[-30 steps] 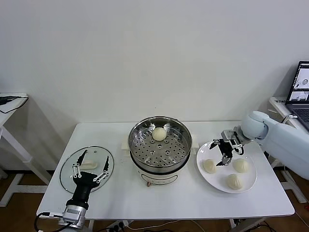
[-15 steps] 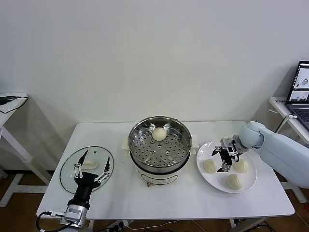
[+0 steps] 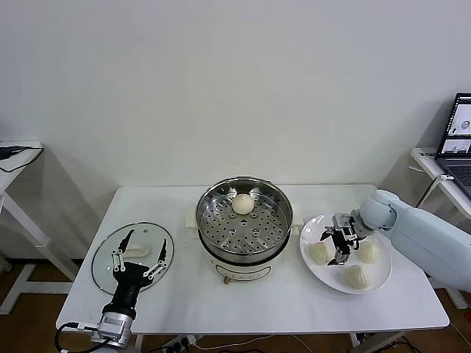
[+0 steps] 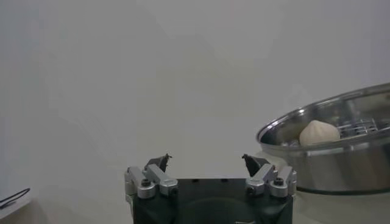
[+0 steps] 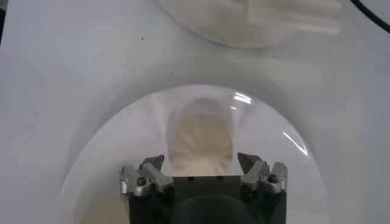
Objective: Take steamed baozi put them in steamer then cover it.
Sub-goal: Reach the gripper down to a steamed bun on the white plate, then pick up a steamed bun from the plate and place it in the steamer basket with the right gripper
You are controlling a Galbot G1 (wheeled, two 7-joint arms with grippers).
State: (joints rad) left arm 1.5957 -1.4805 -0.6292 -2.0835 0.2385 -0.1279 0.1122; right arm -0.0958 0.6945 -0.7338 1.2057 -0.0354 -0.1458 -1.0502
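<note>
The steel steamer (image 3: 243, 229) stands mid-table with one baozi (image 3: 242, 204) on its perforated tray. Three more baozi (image 3: 319, 252) (image 3: 368, 251) (image 3: 357, 276) lie on a white plate (image 3: 381, 271) to its right. My right gripper (image 3: 335, 248) hangs open low over the plate, just beside the bun nearest the steamer. In the right wrist view that bun (image 5: 201, 137) lies right ahead of the open right gripper (image 5: 201, 160). The glass cover (image 3: 107, 257) lies flat at the table's left, and my left gripper (image 3: 140, 257) waits open above it. The left wrist view shows the left gripper (image 4: 206, 163), the steamer (image 4: 335, 155) and its baozi (image 4: 315, 132).
A laptop (image 3: 458, 136) sits on a side table at the far right. Another small table (image 3: 11, 158) stands at the far left. The white table's front edge (image 3: 250, 327) is near both arms.
My right gripper has dropped lower, closer to the bun nearest the steamer. The left arm has not moved.
</note>
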